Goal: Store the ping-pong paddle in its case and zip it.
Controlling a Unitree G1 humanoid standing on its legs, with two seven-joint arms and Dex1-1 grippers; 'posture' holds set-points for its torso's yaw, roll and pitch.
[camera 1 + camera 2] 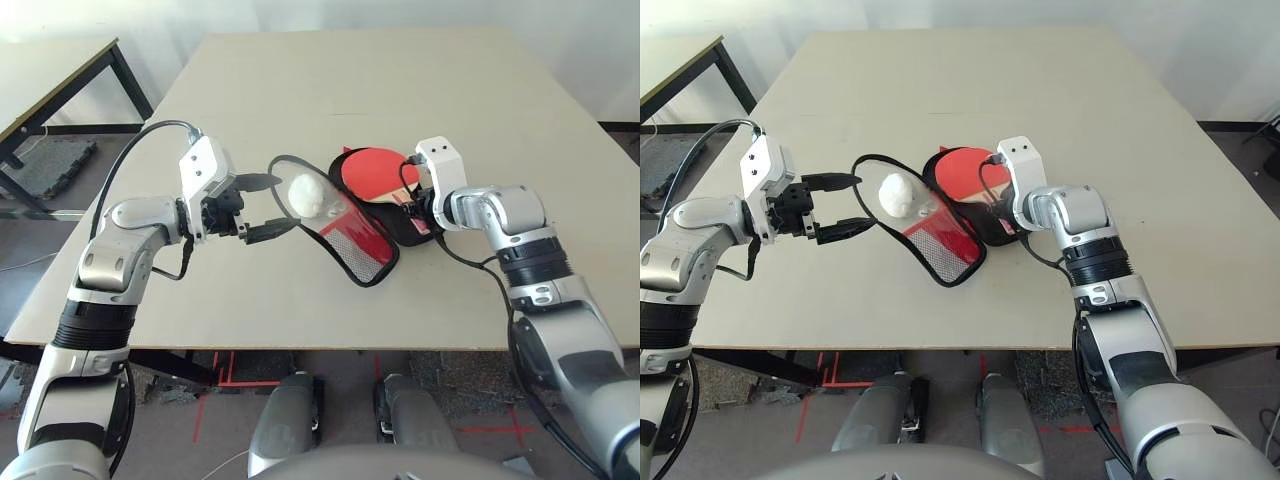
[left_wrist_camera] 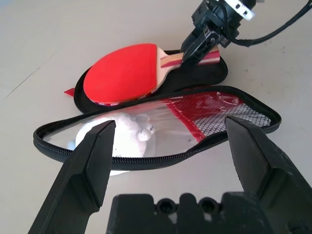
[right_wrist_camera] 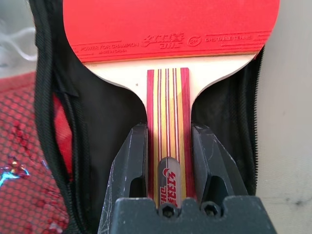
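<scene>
The ping-pong paddle (image 1: 372, 170) lies red face up on the black-lined half of the open case (image 1: 415, 232). My right gripper (image 1: 412, 205) is shut on its striped wooden handle (image 3: 168, 122), one black finger (image 3: 132, 161) on each side. The case's red mesh flap (image 1: 358, 240) is folded out toward my left, black zipper rim showing. A white wad of cloth (image 1: 306, 195) sits at the flap's round end. My left gripper (image 1: 283, 203) is open with nothing in it, fingertips close to the flap's rim; I cannot tell if they touch.
The pale table (image 1: 300, 80) stretches bare behind and on both sides of the case. A second table with a black frame (image 1: 50, 70) stands off to the far left. A black cable (image 1: 470, 265) loops from my right wrist.
</scene>
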